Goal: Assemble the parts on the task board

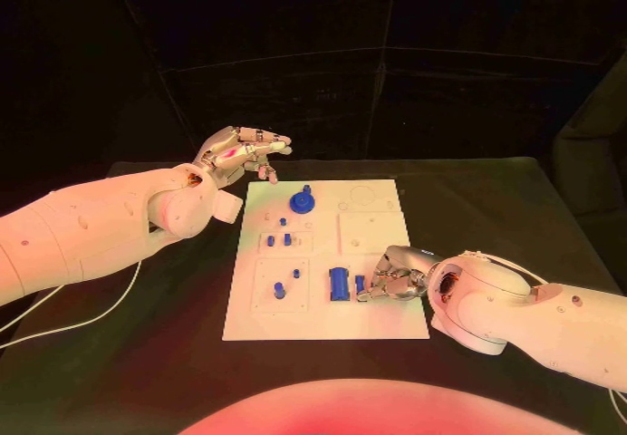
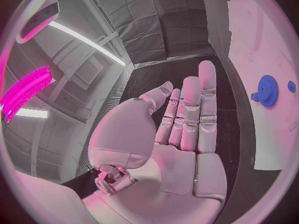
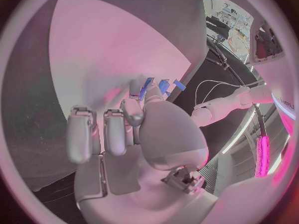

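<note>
The white task board (image 1: 327, 308) lies in the middle of the black table. On it stand a blue gear (image 1: 302, 201), several small blue pegs (image 1: 278, 290) and a taller blue block (image 1: 337, 284). My right hand (image 1: 396, 275) hangs well above the board's right side, fingers curled down towards a small blue part (image 1: 360, 284). The right wrist view shows its fingertips (image 3: 136, 88) next to blue parts (image 3: 163, 86); whether they pinch one is unclear. My left hand (image 1: 245, 154) hangs above the board's far left corner, fingers (image 2: 190, 114) straight and holding nothing. The gear (image 2: 268, 90) lies beside it.
Black table (image 1: 509, 208) surrounds the board on all sides. A white cable (image 1: 79, 317) trails under my left arm at the near left. Dark curtains close off the back.
</note>
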You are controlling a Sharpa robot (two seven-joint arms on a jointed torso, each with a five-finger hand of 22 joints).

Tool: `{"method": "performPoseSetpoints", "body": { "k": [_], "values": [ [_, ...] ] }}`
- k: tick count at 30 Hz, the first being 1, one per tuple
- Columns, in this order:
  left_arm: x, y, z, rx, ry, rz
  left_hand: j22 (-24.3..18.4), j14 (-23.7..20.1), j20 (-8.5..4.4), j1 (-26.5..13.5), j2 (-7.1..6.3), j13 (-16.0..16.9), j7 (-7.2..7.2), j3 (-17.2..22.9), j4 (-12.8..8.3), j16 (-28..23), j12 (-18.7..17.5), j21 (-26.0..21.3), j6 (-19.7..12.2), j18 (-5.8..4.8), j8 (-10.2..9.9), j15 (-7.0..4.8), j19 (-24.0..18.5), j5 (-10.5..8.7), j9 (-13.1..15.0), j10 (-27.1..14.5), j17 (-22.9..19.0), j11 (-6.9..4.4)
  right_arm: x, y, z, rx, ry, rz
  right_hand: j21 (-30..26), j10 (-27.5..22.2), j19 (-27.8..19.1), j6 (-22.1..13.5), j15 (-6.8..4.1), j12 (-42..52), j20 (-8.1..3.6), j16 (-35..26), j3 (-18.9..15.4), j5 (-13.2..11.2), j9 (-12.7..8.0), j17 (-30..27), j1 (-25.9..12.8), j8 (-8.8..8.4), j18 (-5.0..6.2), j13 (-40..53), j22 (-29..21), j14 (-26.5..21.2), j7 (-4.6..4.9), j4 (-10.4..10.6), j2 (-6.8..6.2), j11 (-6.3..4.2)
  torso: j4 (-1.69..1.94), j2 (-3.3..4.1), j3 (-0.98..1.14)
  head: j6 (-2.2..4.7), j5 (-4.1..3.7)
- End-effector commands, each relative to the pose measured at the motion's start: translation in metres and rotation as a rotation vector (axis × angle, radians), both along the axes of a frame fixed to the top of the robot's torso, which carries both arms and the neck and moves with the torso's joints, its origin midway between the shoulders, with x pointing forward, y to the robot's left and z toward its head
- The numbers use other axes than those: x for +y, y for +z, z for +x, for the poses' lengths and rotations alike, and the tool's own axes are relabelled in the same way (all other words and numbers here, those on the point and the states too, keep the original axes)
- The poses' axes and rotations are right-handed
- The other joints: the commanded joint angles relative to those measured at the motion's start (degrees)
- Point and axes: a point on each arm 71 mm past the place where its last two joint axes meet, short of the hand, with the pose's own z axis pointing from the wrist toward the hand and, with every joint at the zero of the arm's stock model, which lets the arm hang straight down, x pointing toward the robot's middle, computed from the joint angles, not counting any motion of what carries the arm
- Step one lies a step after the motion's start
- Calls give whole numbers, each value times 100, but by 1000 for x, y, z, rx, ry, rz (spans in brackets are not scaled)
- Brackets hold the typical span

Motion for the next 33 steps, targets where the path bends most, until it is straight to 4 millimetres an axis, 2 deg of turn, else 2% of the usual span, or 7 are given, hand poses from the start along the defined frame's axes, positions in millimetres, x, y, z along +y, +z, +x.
{"method": "performPoseSetpoints", "body": {
  "k": [1, 9, 12, 16, 19, 28, 33],
  "values": [
    [0, 1, 0, -4, -4, -8, -6, -26, 12, 13, 30, 7, 11, -31, -14, 28, 31, -30, -35, 116, 38, -2, 7, 13, 9, -45, -6, -4, 1, 3, 0, -23, 0, 44, -51, -32, 142, -73, -9, -40, -10, -39, -45, 26, -6, 142, -12, -38, -31, -16, 538, 348, 13, 7, -2, 32, -4, -11, 0, 15, 6],
    [0, 2, 0, -7, -4, -11, -9, -28, 11, 18, 31, 6, 11, -36, -19, 31, 38, -33, -38, 115, 44, -2, 9, 12, 9, -49, -11, -4, -7, 10, -1, 54, 14, 307, -432, -518, -131, -606, 119, -976, 89, -400, -216, 106, -112, -357, -29, -330, 87, -676, 16, 225, 210, 20, -118, 199, -4, -26, -10, 66, -28],
    [0, 2, 0, -15, -7, -17, -17, -40, 13, -6, 15, 7, 13, -66, -11, 29, 52, -44, -36, 113, 56, 2, 3, 11, 10, -46, -20, -2, -17, 20, 14, 65, -15, 461, -1350, -1264, -719, -789, 199, -2466, 167, -1290, -161, 162, -146, -1442, 254, -437, 343, -1796, -1147, -83, 303, -124, 20, 293, -8, -62, -23, 105, -47],
    [1, 1, 0, -4, 6, -50, -50, -126, 24, -83, -35, 12, 4, -166, 20, -9, 95, -102, -19, 109, 92, 12, -59, 10, 14, -20, -57, -7, -34, 33, 40, 58, -74, 644, -3738, -1916, -2094, -960, 377, -3737, 310, -3836, -71, 144, -209, -3919, 726, -595, 784, -2838, -3692, -1092, 503, -326, 209, 499, -22, -150, -64, 171, -100],
    [4, -2, 2, 11, 33, -92, -157, -448, 51, -166, -98, 17, -31, -334, 57, -219, 174, -307, 49, 103, 158, 30, -323, 9, 20, 69, -176, -28, -47, 42, 65, 52, -111, 779, -4955, -2176, -2743, -1086, 716, -4842, 526, -5340, 87, -5, -350, -4687, 1455, -817, 780, -3972, -4461, -1932, 717, -660, 312, 737, -41, -233, -95, 233, -118],
    [15, -8, 14, 4, 103, -136, -791, -1754, 308, -172, -40, -35, -23, -594, 102, -1959, 19, -1421, 92, 16, 89, 320, -1610, 19, -26, 251, -1042, 66, -70, 50, 127, -53, -232, 964, -6228, -1776, -2754, -922, 923, -5608, 849, -6944, 55, -96, -701, -5857, 1696, -1137, 776, -5500, -5433, -2000, 669, -900, 441, 853, -112, -389, -129, 649, -175],
    [15, -14, 26, -11, 143, -139, -1223, -2088, 545, -144, 1, -36, 38, -665, 105, -2935, -331, -2153, -8, -67, -90, 588, -2502, 9, -29, 168, -1501, 187, -74, 50, 157, -123, -294, 1013, -6876, -1761, -2693, -992, 1082, -5811, 1021, -7581, -21, -102, -1049, -6445, 1425, -1171, 779, -6198, -5938, -1998, 734, -1049, 486, 946, -91, -467, -124, 851, -183]
  ]
}}
